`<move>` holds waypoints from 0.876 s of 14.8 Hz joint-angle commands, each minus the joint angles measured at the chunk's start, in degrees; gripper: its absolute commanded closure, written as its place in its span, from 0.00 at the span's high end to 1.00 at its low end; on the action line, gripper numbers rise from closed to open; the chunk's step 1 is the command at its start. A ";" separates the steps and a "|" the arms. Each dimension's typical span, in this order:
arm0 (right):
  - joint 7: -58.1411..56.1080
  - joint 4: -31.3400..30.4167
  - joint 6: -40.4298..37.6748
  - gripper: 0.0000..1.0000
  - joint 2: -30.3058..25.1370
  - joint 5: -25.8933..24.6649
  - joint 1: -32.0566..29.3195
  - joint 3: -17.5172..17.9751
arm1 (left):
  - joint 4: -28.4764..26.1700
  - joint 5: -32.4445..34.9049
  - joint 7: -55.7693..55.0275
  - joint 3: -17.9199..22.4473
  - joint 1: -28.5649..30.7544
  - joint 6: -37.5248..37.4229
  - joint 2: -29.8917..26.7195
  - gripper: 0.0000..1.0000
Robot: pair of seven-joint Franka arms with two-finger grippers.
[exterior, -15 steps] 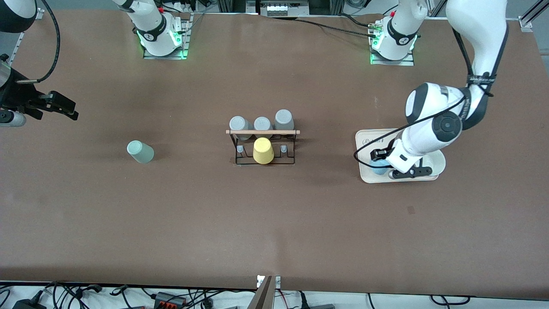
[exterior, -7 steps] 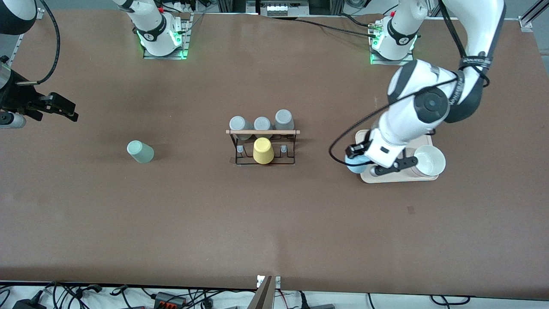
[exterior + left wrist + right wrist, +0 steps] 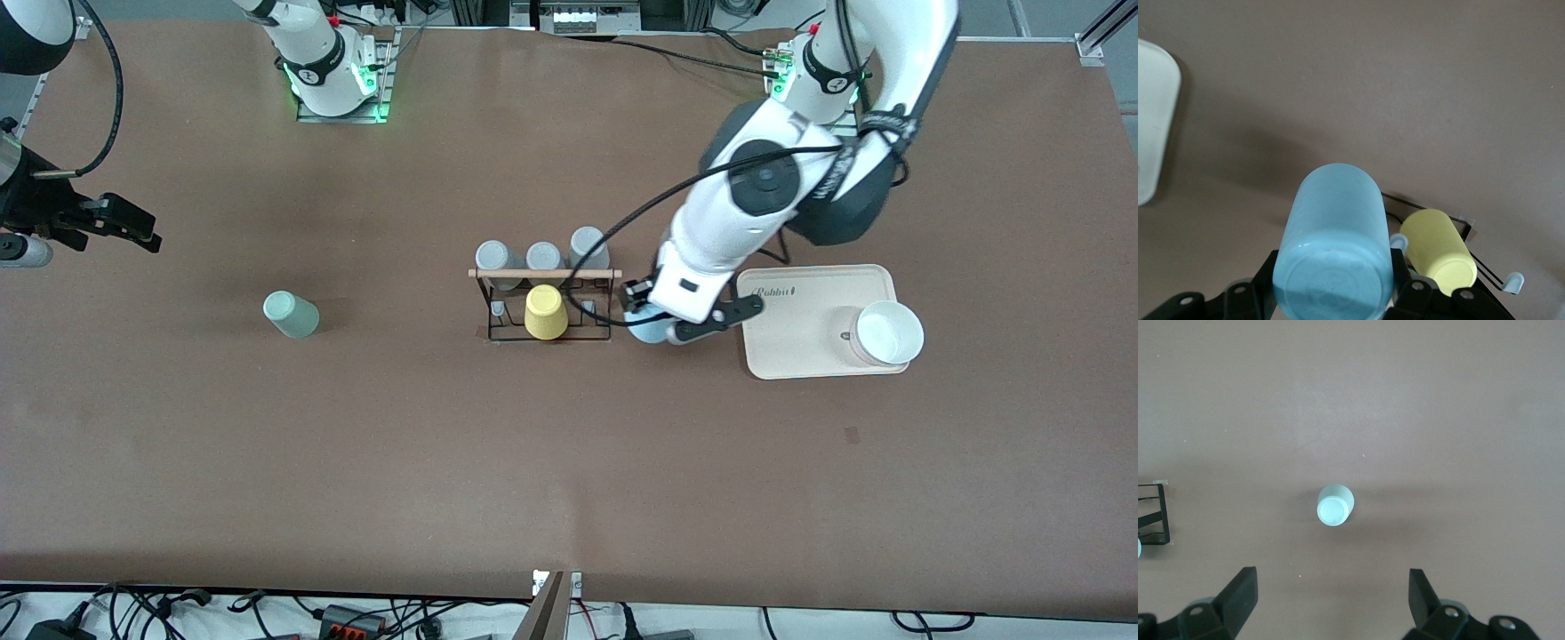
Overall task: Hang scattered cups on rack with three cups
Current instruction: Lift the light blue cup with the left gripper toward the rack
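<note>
My left gripper (image 3: 656,327) is shut on the light blue cup (image 3: 644,330) and holds it just beside the black wire rack (image 3: 544,307), at the rack's end toward the left arm. In the left wrist view the blue cup (image 3: 1335,247) sits between the fingers, with the rack's wire (image 3: 1469,230) close by. The pale mint green cup (image 3: 291,314) stands upside down on the table toward the right arm's end. My right gripper (image 3: 133,227) is open and empty, up over that end of the table. The mint cup (image 3: 1335,505) shows in its wrist view.
A yellow cup (image 3: 545,312) hangs on the rack's nearer row and three grey cups (image 3: 544,258) on its farther row. A beige tray (image 3: 800,342) with a white cup (image 3: 889,333) lies toward the left arm's end, beside the rack.
My left gripper has lifted the blue cup off the beige tray and carried it across to the rack's end. The right arm has not moved.
</note>
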 commanded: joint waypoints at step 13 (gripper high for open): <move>-1.07 0.93 -0.20 1.00 0.54 -0.01 -0.62 0.27 | 7.75 2.01 -9.92 0.87 -7.55 -2.10 9.81 0.51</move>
